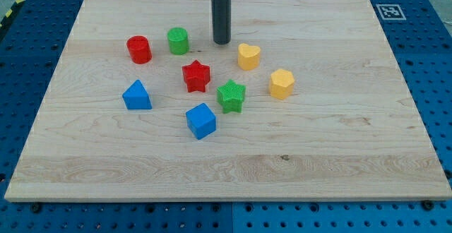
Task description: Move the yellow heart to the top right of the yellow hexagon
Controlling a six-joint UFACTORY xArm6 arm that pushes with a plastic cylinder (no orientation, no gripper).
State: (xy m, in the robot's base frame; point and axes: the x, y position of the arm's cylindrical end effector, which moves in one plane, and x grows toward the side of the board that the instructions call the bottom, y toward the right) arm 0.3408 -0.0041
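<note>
The yellow heart (pixel 248 56) lies on the wooden board, up and to the left of the yellow hexagon (pixel 281 83), with a small gap between them. My tip (pixel 222 42) stands on the board just to the upper left of the yellow heart, a short gap away, and to the right of the green cylinder (pixel 178 41). The rod rises straight up out of the view's top.
A red cylinder (pixel 139 49) sits left of the green cylinder. A red star (pixel 196 75), a green star (pixel 231 95), a blue cube (pixel 200 121) and a blue triangle (pixel 137 95) lie below my tip. The board (pixel 353 155) rests on a blue perforated table.
</note>
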